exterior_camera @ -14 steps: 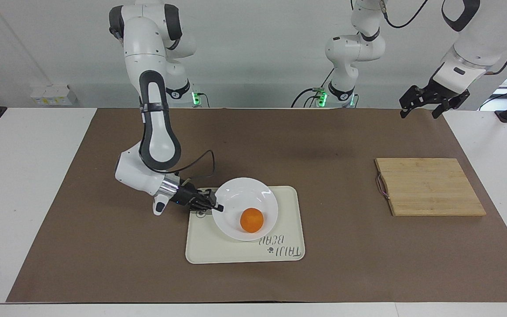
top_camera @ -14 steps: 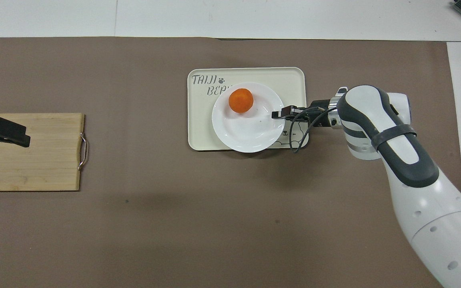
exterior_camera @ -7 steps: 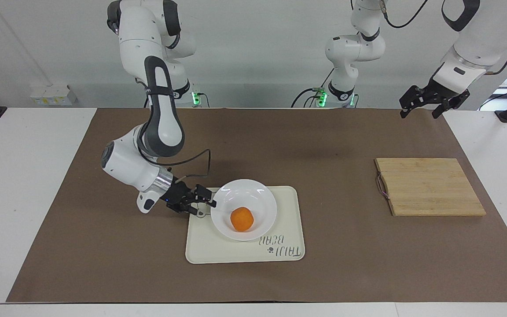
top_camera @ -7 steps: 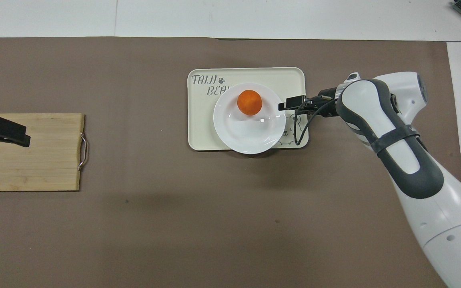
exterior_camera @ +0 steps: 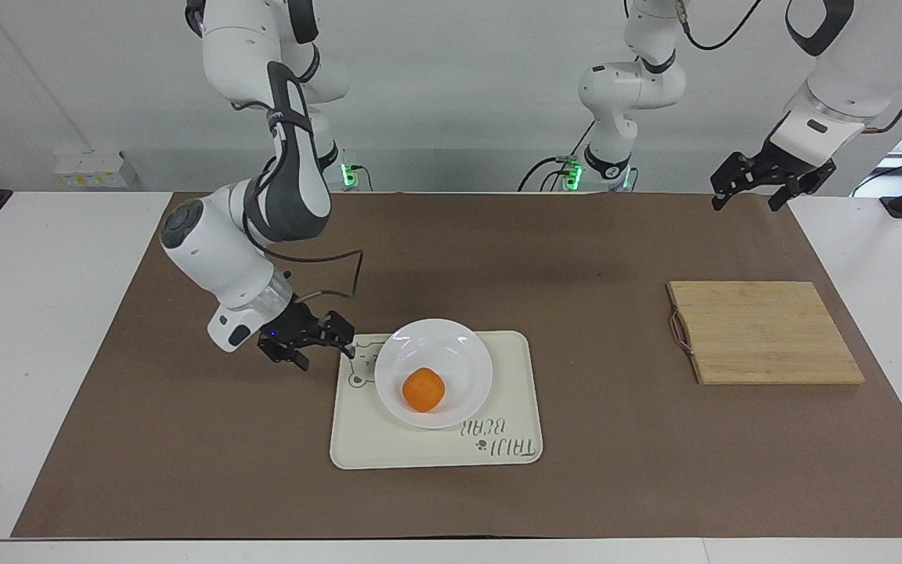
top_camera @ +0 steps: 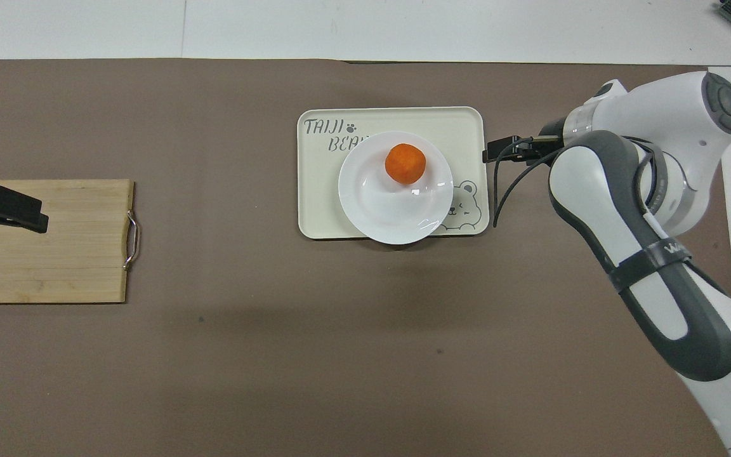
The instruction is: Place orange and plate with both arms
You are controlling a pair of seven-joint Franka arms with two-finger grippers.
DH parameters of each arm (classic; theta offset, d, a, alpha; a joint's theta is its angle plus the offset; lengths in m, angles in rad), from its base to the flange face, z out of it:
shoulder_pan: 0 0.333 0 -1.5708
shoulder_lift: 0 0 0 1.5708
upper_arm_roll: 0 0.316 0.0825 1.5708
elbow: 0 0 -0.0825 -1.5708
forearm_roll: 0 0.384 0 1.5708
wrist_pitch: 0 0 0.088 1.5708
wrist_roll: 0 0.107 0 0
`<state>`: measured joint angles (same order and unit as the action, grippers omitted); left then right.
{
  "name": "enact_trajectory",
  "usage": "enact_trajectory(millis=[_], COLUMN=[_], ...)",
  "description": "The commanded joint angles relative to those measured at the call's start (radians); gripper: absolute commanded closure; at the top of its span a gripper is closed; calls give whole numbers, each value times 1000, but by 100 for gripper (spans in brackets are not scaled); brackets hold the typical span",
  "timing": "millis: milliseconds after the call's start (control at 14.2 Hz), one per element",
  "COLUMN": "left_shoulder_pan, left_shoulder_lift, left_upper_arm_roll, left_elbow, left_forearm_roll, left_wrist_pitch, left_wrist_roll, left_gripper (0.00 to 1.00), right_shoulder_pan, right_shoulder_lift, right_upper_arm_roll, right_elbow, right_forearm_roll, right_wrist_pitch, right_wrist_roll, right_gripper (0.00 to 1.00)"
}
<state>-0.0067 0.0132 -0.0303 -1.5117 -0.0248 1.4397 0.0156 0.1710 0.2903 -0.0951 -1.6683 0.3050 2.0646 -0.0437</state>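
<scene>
Orange (exterior_camera: 423, 389) sat in plate (exterior_camera: 467, 352) on tray (exterior_camera: 514, 392), mid-table toward the right arm's end. Right gripper (exterior_camera: 318, 338) was spread, empty, by the tray's edge. Left gripper (exterior_camera: 760, 182) waited spread over the table's corner. Best to retreat straight, avoiding the rim.

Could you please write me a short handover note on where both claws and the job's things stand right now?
Right claw: open, holding nothing, beside the edge of the cream rectangular tray with the bear drawing that faces the right arm's end of the table, clear of the plate.
Left claw: open, holding nothing, waiting raised at the left arm's end of the table; in the overhead view it is over the bamboo cutting board.
Round glossy white plate: flat on the tray.
Small bright-orange fruit: resting in the plate.
Done: plate on tray, orange on plate, both released.
Left: seemingly only bringing the right arm back to rest.
</scene>
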Motion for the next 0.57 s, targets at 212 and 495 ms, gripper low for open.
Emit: enact_trajectory(millis=[212,495], left_shoulder_pan=[-6,-6], left_shoulder_lift=[-7,-9], left_upper_arm_roll=[3,1], left_elbow=[-13,-13], left_forearm_roll=[19,19], left_wrist_pitch=[22,24], left_wrist_roll=[1,1], left_gripper=[0,0], right_shoulder_pan=[-42,-117], right_shoulder_lift=[-161,-256], right_upper_arm_roll=[1,2], right_elbow=[-28,-96], right_forearm_roll=[-202,-254], right_wrist_pitch=[-266,-330], right_wrist_roll=[116,42], right_gripper=[0,0])
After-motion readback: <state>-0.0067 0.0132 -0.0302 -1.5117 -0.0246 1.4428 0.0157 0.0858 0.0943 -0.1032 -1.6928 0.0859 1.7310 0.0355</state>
